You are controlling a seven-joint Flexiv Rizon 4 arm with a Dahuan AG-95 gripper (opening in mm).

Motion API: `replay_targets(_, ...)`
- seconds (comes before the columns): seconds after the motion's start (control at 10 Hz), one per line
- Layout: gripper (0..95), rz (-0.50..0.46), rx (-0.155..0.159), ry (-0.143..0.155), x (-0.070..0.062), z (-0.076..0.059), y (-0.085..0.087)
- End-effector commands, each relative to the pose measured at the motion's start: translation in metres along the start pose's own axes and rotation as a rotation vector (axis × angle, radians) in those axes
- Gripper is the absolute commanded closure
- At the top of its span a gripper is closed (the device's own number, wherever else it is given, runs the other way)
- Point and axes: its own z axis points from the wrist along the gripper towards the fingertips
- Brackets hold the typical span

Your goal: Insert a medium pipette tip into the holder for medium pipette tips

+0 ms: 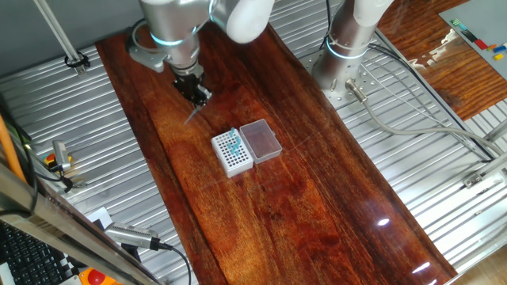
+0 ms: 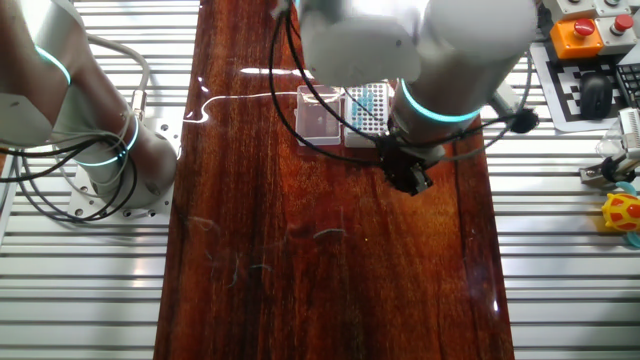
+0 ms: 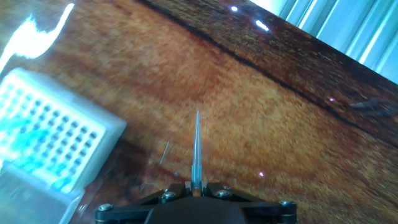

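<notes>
My gripper (image 3: pixel 196 185) is shut on a medium pipette tip (image 3: pixel 197 149), a thin pale needle that points away from the fingers over the wood. In one fixed view the gripper (image 1: pixel 196 93) hangs above the table, up and left of the holder (image 1: pixel 232 152), with the tip (image 1: pixel 192 115) slanting down from it. The holder is a white block with a grid of dark holes and some teal tips; it shows at the left of the hand view (image 3: pixel 56 134) and in the other fixed view (image 2: pixel 368 108), partly behind the arm. The gripper (image 2: pixel 412 178) is apart from it.
A clear pinkish box (image 1: pixel 261 139) stands against the holder's right side, also in the other fixed view (image 2: pixel 320 115). A second arm's base (image 1: pixel 341 59) stands at the table's far edge. Ribbed metal (image 1: pixel 95 158) flanks the wooden board (image 1: pixel 301 214).
</notes>
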Motion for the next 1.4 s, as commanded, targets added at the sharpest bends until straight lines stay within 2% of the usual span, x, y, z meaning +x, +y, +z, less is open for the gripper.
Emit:
replay_targets(0.1,95.0,-0.039,0.011,0.005,-0.004,0.005,-0.003)
replay_targets(0.3,95.0,-0.069,0.004,0.014,-0.004,0.005,-0.003)
replay_targets(0.5,95.0,-0.148,-0.028,0.063,-0.004,0.005,-0.003)
replay_targets(0.6,95.0,-0.161,-0.035,0.075,-0.004,0.005,-0.003)
replay_targets(0.7,95.0,-0.190,-0.046,0.144,0.001,0.001,0.004)
replay_targets(0.8,95.0,-0.206,-0.032,0.188,0.007,-0.002,0.013)
replay_targets(0.9,95.0,-0.219,-0.032,0.212,0.013,-0.005,0.022)
replay_targets(1.0,95.0,-0.225,-0.033,0.220,0.017,-0.007,0.029)
replay_targets(1.1,95.0,-0.231,-0.015,0.245,0.026,-0.012,0.045)
replay_targets(1.3,95.0,-0.223,0.013,0.271,0.034,-0.015,0.066)
replay_targets(1.4,95.0,-0.210,0.024,0.282,0.034,-0.015,0.066)
